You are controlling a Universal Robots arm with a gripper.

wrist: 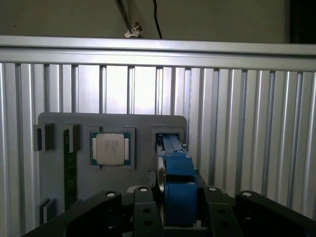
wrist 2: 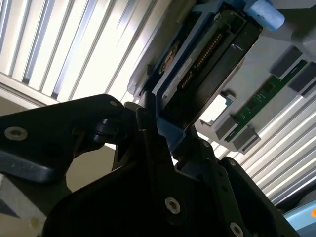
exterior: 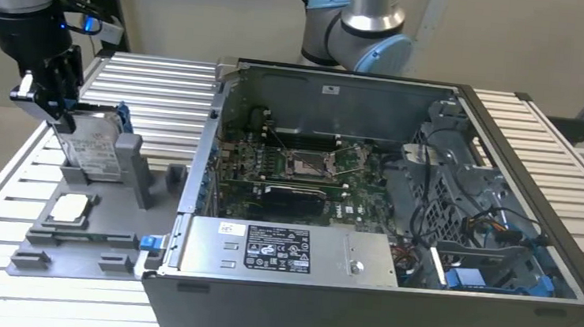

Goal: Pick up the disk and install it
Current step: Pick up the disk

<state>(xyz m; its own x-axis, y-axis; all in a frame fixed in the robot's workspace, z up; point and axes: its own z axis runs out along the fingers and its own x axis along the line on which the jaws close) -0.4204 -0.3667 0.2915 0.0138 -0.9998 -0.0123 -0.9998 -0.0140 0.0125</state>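
Your end effector [exterior: 64,110] hangs at the upper left of the exterior view. Its fingers [wrist: 144,210] are clamped on the two sides of the flat, rectangular silver-grey disk [exterior: 93,148], gripping the top end of its blue plastic carrier. The disk stands on end, with its long axis near vertical and leaning slightly, and its white-labelled face is turned toward the camera. Its lower end is at the upright slot of the grey plastic fixture tray [exterior: 106,226]; you cannot tell whether it sits in that slot or just above it. A small square silver chip [exterior: 68,209] lies on the tray, near the disk. The tray rests on the slatted aluminium surface [exterior: 151,80], just beside the open black computer case [exterior: 363,320], which is toward the exterior view's right.
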